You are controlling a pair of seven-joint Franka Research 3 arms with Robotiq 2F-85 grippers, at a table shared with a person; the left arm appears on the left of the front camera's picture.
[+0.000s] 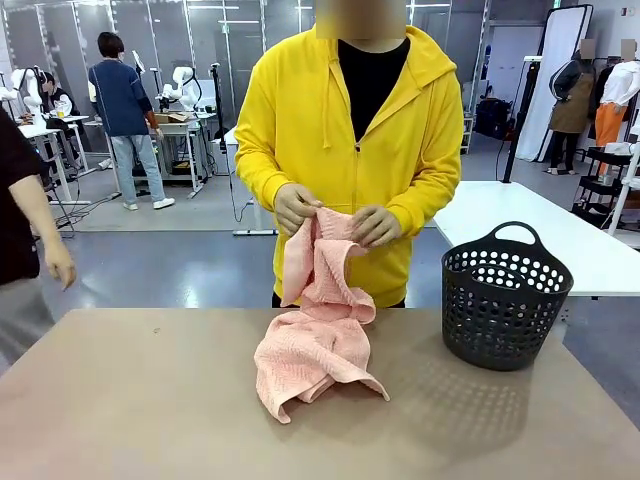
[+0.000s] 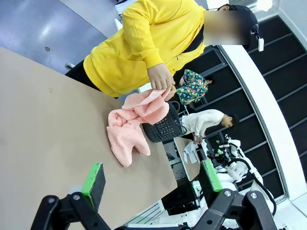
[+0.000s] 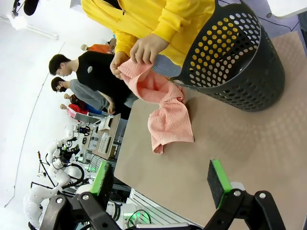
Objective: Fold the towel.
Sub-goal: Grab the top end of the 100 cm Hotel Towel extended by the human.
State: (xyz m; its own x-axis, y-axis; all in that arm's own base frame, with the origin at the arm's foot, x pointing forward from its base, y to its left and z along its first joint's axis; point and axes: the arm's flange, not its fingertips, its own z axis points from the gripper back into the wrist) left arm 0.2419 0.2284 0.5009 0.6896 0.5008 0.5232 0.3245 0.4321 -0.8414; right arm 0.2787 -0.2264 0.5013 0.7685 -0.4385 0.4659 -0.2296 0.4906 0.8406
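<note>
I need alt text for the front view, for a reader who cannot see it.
A person in a yellow hoodie stands at the far side of a table and holds up the upper part of a pink towel with both hands, while its lower part lies crumpled on the table. A black perforated basket stands at the picture's right.

You see R tool [image 3: 160, 181] spread wide over desk [image 3: 254, 143]; person's hands [image 3: 146, 48] hold towel [image 3: 168, 115] top, beside basket [image 3: 240, 67].
</note>
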